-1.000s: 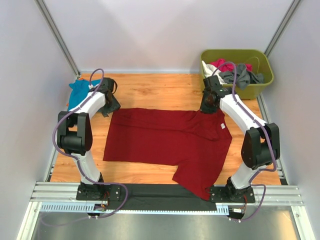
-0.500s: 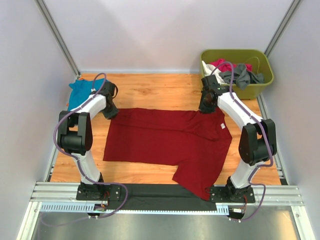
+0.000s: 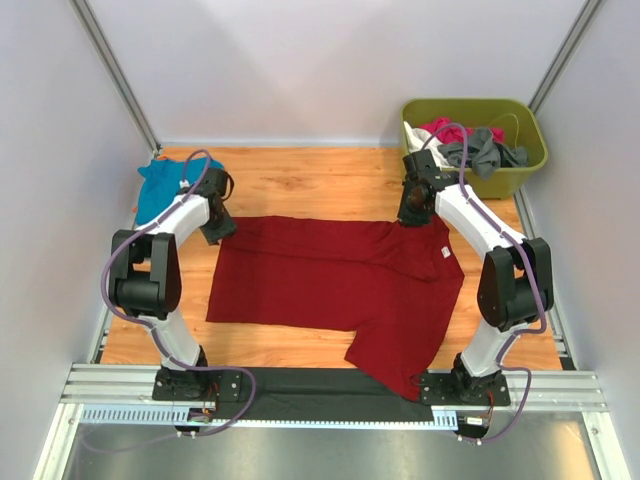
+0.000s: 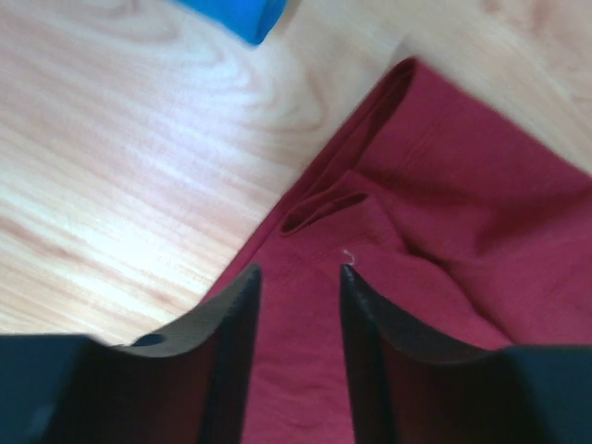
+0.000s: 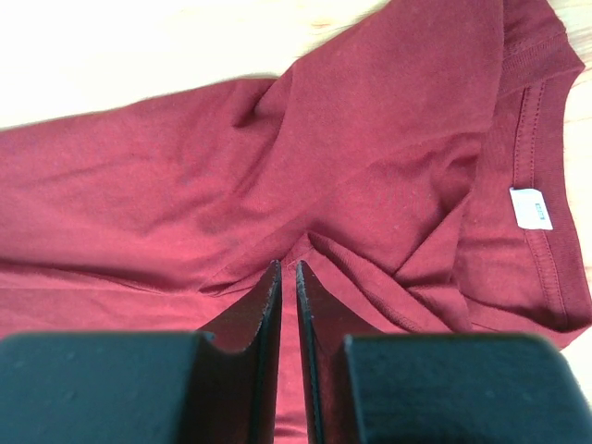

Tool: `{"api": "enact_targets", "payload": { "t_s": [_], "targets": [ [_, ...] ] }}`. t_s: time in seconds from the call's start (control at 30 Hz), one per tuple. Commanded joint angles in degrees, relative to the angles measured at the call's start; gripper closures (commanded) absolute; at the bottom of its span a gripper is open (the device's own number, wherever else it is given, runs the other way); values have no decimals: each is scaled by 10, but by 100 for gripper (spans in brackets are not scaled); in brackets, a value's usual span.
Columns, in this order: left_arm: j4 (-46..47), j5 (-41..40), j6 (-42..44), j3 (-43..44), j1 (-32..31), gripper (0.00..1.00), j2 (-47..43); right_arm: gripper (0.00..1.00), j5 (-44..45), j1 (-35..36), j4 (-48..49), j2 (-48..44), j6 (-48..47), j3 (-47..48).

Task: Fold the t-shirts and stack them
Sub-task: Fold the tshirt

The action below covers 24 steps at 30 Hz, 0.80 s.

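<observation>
Dark red shirt is spread mostly flat across the middle of the table, collar to the right, hem to the left. White label shows inside the collar. One sleeve runs toward the near edge and drapes over the black rail next to the right arm's base. Cloth is creased around the collar; the far-left corner is doubled over into a small fold.

Teal-blue shirt is bunched at the far-left corner of the table, apart from the red one.

Left tool is at the far-left corner of the red shirt, fingers parted, with red cloth showing in the gap. Looks released, nothing pinched; can't tell whether the tips touch the cloth.

Right tool is at the far edge of the red shirt near the collar, shut and empty, hovering above the cloth.

Green bin sits at the far-right corner, behind the right arm, holding pink, white and grey clothes. Both arms reach over the shirt's outer edges.
</observation>
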Motion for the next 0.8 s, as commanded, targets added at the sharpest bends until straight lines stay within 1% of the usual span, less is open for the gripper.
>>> {"api": "enact_targets", "payload": {
  "t_s": [0.0, 0.23, 0.4, 0.53, 0.6, 0.63, 0.67, 0.77],
  "targets": [
    [16, 7, 9, 42, -3, 50, -21, 88, -5, 1, 3, -10, 8, 9],
    [27, 2, 26, 65, -4, 48, 32, 88, -2, 2, 9, -12, 11, 8],
    [31, 6, 27, 71, -4, 48, 50, 88, 2, 2, 2, -7, 8, 15],
    [29, -2, 27, 77, -4, 50, 61, 87, 0, 2, 3, -5, 13, 19],
    [29, -5, 27, 77, -3, 58, 62, 87, 0, 2, 2, -4, 12, 22],
    [25, -5, 25, 78, -3, 64, 62, 87, 1, 2, 2, -4, 11, 27],
    [23, -4, 24, 76, -3, 74, 61, 86, 2, 1, 0, -1, 10, 29],
    [16, 0, 19, 69, -3, 82, 47, 82, 4, 2, -4, 4, 11, 37]
  ]
}}
